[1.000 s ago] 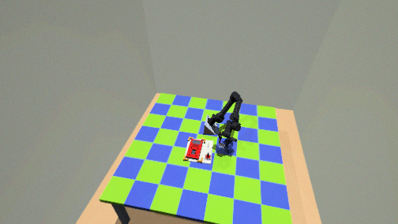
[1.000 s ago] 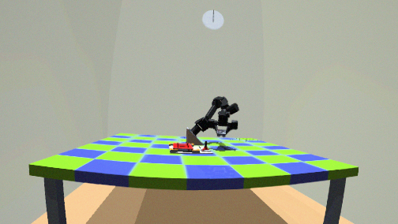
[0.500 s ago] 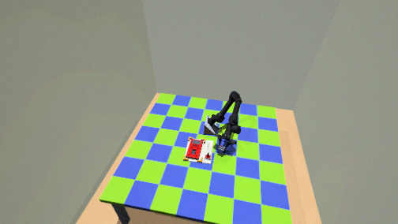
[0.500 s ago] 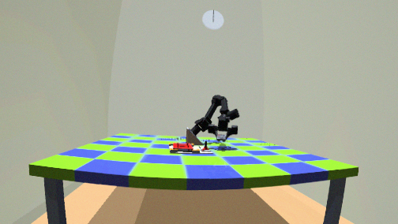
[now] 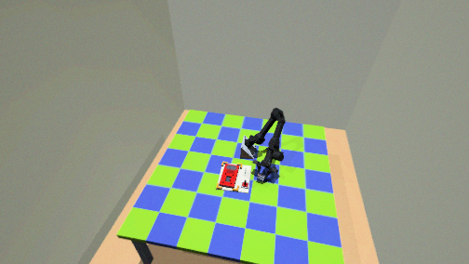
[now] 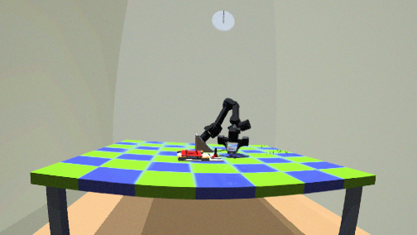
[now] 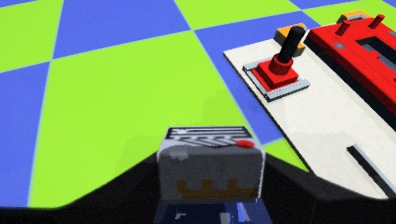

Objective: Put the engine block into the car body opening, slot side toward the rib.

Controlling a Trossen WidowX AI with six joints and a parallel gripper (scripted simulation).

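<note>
The engine block [image 7: 210, 172] [image 6: 232, 146] is a grey block with a dark striped top, a red spot and orange marks on its near face. My gripper [image 5: 261, 178] [image 6: 232, 150] is shut on it, fingers at its left and right sides, low over the table beside the white board. The red car body [image 7: 350, 62] [image 5: 231, 173] [image 6: 192, 153] lies on the board, to the right in the wrist view. Its dark opening [image 7: 381, 54] shows partly and looks vacant. The rib and the block's slot cannot be made out.
The white board [image 7: 320, 112] [image 5: 246, 171] carries a red base with an upright black lever [image 7: 292, 45] [image 6: 215, 153], between the block and the car body. Orange corner brackets [image 7: 297, 46] and a thin dark bar [image 7: 369, 169] also stand on it. A grey angled plate [image 6: 202, 143] is at my arm's base.
</note>
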